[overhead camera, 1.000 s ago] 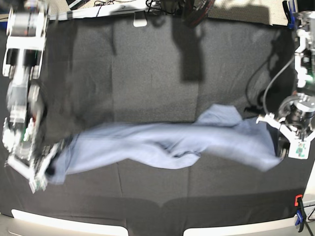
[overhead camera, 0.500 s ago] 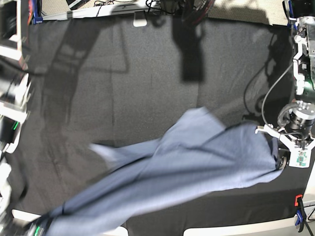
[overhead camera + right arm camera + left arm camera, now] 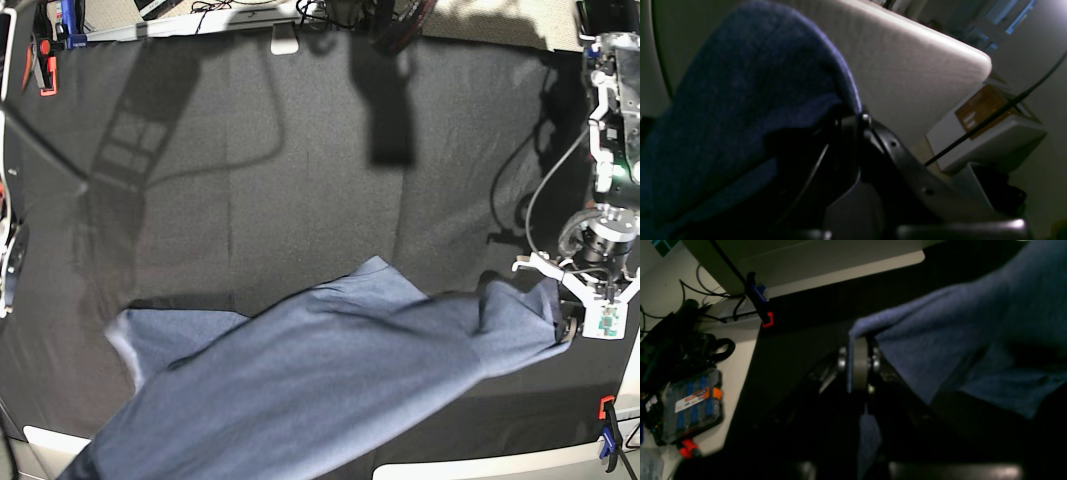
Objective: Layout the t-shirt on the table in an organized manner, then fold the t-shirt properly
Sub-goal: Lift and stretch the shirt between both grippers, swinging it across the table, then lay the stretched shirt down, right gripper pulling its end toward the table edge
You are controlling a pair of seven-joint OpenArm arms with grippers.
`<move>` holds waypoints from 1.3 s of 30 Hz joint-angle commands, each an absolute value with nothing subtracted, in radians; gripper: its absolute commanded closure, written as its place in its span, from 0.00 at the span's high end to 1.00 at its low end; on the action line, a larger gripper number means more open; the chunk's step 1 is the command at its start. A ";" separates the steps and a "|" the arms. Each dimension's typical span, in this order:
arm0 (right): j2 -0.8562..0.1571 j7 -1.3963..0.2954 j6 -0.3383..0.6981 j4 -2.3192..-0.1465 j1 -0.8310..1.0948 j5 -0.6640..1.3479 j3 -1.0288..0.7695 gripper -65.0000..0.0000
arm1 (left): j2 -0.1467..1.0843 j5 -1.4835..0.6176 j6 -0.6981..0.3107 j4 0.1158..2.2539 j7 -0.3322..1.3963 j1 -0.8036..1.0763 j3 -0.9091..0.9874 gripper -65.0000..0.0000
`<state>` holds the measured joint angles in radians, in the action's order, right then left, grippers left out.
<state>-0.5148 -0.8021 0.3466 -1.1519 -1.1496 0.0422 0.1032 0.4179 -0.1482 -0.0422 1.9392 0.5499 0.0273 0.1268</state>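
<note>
At the far left of the base view, only cables and a grey edge of equipment are seen; the right end effector itself is not seen there. In the right wrist view, the right end effector (image 3: 853,116) is seen pressed together on a fold of the t-shirt (image 3: 740,110), whose dark blue cloth is draped over the upper left of that frame, with a pale board behind it.

Across the lower half of the base view, the t-shirt (image 3: 330,385) is spread in a long slanting band, from the lower left corner of the frame, where it runs over the front edge of the desk (image 3: 300,170), up to the right side. A sleeve-like flap is seen at the lower left, and a peak of cloth rises near the lower centre. The upper half of the black-draped desk is crossed by shadows.

At the right of the base view, the left end effector (image 3: 570,330) is found at the right tip of the shirt. In the left wrist view, the left end effector (image 3: 858,355) is shown pinching a corner of the t-shirt (image 3: 957,340), which stretches off to the upper right. A blue and orange clamp (image 3: 761,306) is seen at the upper left of that view, on the desk's edge.
</note>
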 commanded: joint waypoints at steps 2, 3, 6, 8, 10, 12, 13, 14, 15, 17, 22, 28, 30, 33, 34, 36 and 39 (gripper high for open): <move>-0.509 -0.770 0.336 -1.159 -1.164 0.037 0.105 0.00 | 0.430 -0.132 -0.015 1.956 0.523 0.011 0.137 0.00; -0.498 -0.761 0.336 -1.149 -1.149 0.037 0.105 0.00 | 0.430 -0.132 -0.015 1.956 0.524 0.012 0.137 0.00; -0.463 -0.722 0.336 -1.082 -1.100 0.030 0.105 0.00 | 0.430 -0.132 -0.015 1.956 0.524 0.015 0.137 0.00; -0.438 -0.701 0.336 -1.019 -1.072 0.029 0.105 0.00 | 0.430 -0.132 -0.015 1.956 0.524 0.017 0.137 0.00; -0.413 -0.706 0.336 -0.967 -1.048 0.029 0.105 0.00 | 0.430 -0.132 -0.015 1.956 0.523 0.020 0.137 0.00; -0.392 -0.744 0.336 -0.942 -1.018 0.030 0.105 0.00 | 0.430 -0.132 -0.015 1.956 0.527 0.022 0.137 0.00; -0.382 -0.764 0.341 -0.941 -0.998 0.030 0.105 0.00 | 0.430 -0.132 -0.015 1.956 0.528 0.023 0.137 0.00; -0.376 -0.780 0.358 -0.941 -0.974 0.030 0.105 0.00 | 0.430 -0.132 -0.015 1.956 0.527 0.028 0.137 0.00; -0.371 -0.791 0.389 -0.941 -0.953 0.031 0.105 0.00 | 0.430 -0.132 -0.015 1.956 0.527 0.031 0.137 0.00; -0.368 -0.795 0.415 -0.941 -0.906 0.031 0.105 0.00 | 0.430 -0.132 -0.015 1.956 0.532 0.035 0.137 0.00; -0.360 -0.731 0.415 -0.941 -0.830 0.038 0.105 0.00 | 0.429 -0.163 -0.015 1.956 0.559 0.037 0.137 0.00; -0.236 -0.596 0.415 -0.941 -0.854 0.027 0.175 0.00 | 0.429 -0.170 -0.015 1.956 0.561 0.132 0.137 0.00; -0.167 -0.570 0.412 -0.941 -0.867 -0.006 0.227 0.00 | 0.429 -0.170 -0.015 1.956 0.561 0.181 0.137 0.00; -0.058 -0.523 0.376 -0.941 -0.876 -0.052 0.291 0.00 | 0.429 -0.170 -0.015 1.956 0.556 0.251 0.137 0.00; -0.023 -0.506 0.365 -0.941 -0.876 -0.056 0.306 0.00 | 0.429 -0.170 -0.015 1.956 0.550 0.273 0.137 0.00; 0.046 -0.482 0.366 -0.940 -0.875 -0.057 0.328 0.00 | 0.430 -0.177 -0.015 1.956 0.541 0.312 0.137 0.00; 0.142 -0.436 0.366 -0.940 -0.875 -0.087 0.340 0.00 | 0.429 -0.209 -0.016 1.956 0.529 0.353 0.137 0.00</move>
